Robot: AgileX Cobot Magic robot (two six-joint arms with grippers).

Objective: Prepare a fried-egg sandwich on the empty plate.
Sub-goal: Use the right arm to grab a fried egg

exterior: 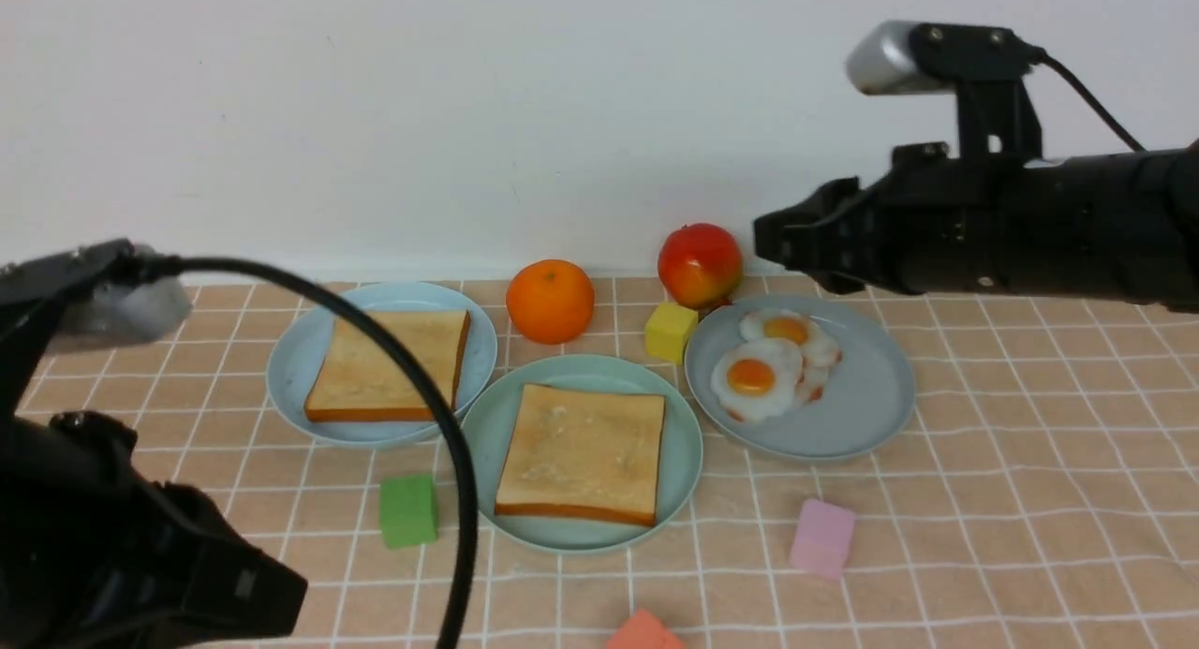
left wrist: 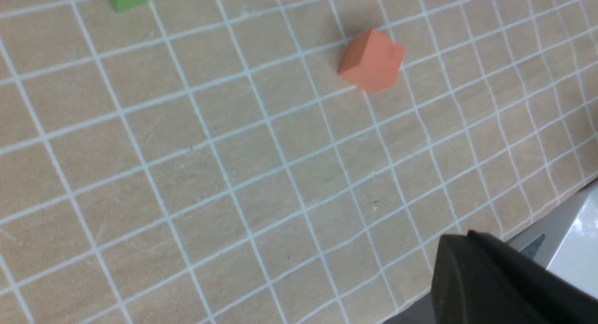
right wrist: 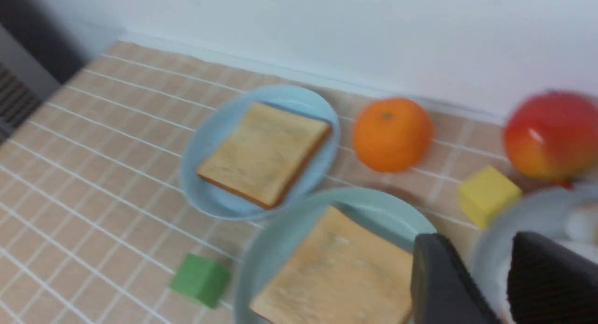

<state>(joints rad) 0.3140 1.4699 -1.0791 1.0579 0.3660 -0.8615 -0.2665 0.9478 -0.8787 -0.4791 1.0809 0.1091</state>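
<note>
Listing your scene from the near edge outward.

1. Left gripper (left wrist: 460,254): nearest, low at the left corner. Its fingers are pressed together on nothing, over bare checked cloth (left wrist: 233,174), well apart from all the food.
2. Green plate (exterior: 688,443): centre. It holds one toast slice (exterior: 581,452), flat and square, so no long axis. The dark crust edge faces the robot, a little askew. There is no egg on it, so you are likely at the sandwich's first layer.
3. Pale blue plate (exterior: 290,368): behind and left. The rims meet or nearly meet; you cannot tell which. It carries the second slice (exterior: 389,363).
4. Grey plate (exterior: 871,396): right of the green plate. It carries the fried eggs (exterior: 773,368), two overlapping, long axis running near-left to far-right.
5. Right gripper (exterior: 770,242): farthest, hovering above the grey plate's far-left rim, fingers spread, empty. The eggs lie below it and slightly nearer you. This arm is much the closer, so expect the pick to fall to it.
</note>
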